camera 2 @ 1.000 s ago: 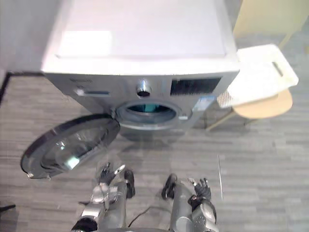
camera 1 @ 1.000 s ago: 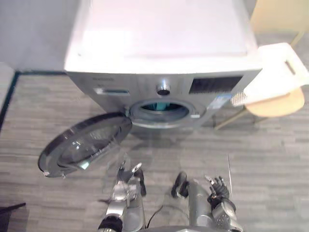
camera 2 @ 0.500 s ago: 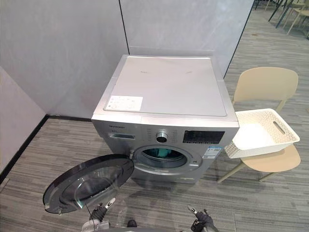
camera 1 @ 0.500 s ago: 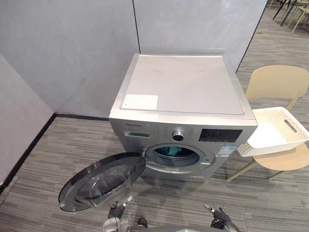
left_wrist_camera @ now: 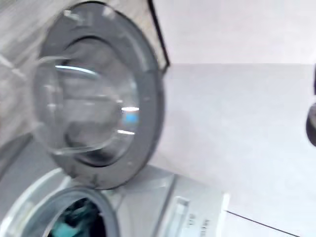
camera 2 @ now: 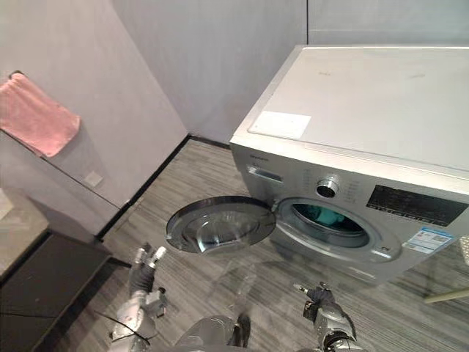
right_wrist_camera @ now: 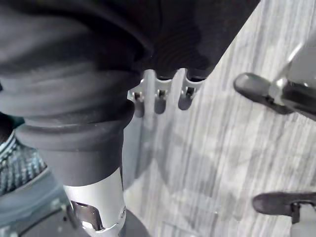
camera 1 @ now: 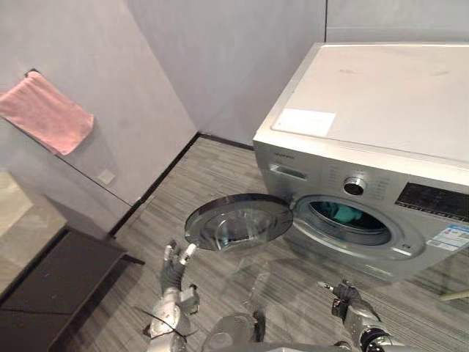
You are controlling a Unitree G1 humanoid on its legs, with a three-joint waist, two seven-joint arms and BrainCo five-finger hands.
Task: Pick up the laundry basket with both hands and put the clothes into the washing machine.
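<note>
Your two hands, left hand [camera 1: 174, 265] and right hand [camera 1: 349, 299], hang low over the floor [camera 1: 212, 165], fingers loosely spread and grasping nothing. Ahead stands one washing machine [camera 1: 366, 147], its one round door [camera 1: 238, 220] swung wide, with teal clothes [camera 1: 343, 213] lying inside it. One pink towel [camera 1: 45, 111] hangs on the wall to your left.
</note>
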